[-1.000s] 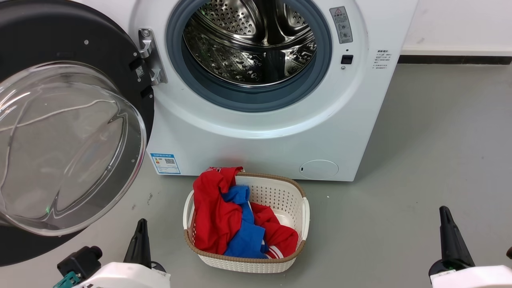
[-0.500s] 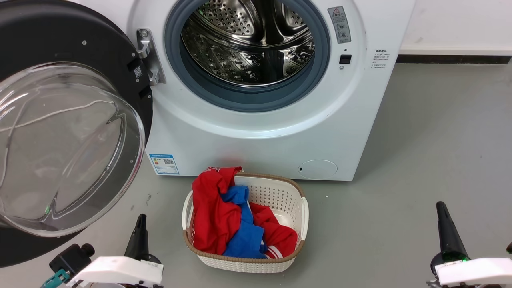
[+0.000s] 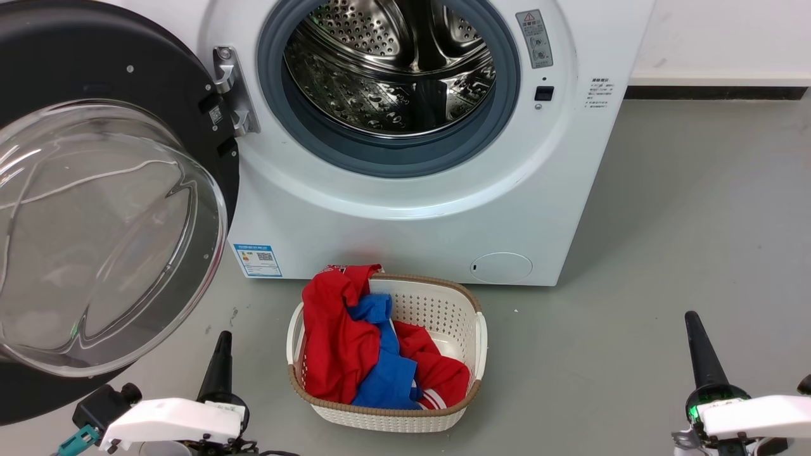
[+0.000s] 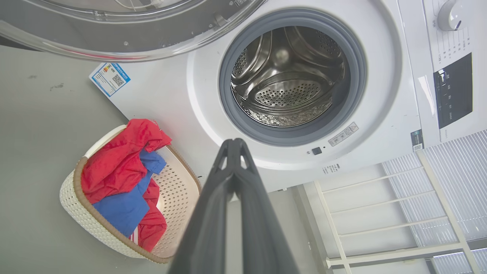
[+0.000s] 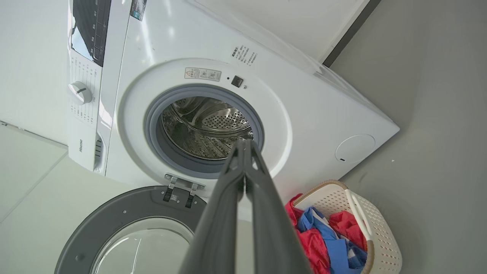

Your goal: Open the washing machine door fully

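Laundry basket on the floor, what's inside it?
Inside the laundry basket lie crumpled red clothing and a blue garment, with the red spilling over the far rim. A patch of white bottom shows at the right. Anything under the clothes is covered.

Black glass-windowed washing machine door (image 3: 95,209) swung wide open

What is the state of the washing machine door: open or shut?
Open wide. The washing machine door is swung out to the left on its hinge, and the steel drum is fully exposed.
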Motion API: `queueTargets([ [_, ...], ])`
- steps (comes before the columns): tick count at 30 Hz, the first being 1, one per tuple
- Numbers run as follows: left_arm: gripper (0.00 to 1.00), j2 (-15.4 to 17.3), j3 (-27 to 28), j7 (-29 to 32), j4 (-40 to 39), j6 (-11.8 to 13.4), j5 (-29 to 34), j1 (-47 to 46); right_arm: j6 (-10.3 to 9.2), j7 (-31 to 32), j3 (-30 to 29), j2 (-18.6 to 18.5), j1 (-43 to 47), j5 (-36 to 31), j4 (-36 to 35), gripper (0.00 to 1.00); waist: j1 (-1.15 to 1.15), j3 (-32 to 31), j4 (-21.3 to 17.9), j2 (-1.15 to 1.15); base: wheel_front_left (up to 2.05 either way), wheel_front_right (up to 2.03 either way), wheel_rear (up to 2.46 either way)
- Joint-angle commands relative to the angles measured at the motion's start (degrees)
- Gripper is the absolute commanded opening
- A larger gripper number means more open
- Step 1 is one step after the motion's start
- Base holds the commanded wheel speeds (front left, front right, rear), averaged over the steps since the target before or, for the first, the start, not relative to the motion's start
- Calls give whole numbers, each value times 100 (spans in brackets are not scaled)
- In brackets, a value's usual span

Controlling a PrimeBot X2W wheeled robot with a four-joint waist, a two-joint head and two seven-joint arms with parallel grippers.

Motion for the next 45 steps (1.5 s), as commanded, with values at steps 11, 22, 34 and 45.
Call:
queueTargets([
  [11,0,10,84,189,32,-113,-763,-213,0,194,-3,-43,-283,717,114,0,0,-1,-20,0,0,0,0],
  [22,0,10,142,336,86,-169,-1379,-296,0,347,-15,-37,-397,1289,237,0,0,-2,-40,0,0,0,0],
  [34,0,11,197,487,141,-242,-1983,-375,0,501,-30,-25,-523,1843,362,0,0,-4,-61,0,0,0,0],
  [45,0,11,244,609,189,-297,-2495,-436,0,638,-46,-11,-617,2312,468,0,0,-5,-81,0,0,0,0],
])
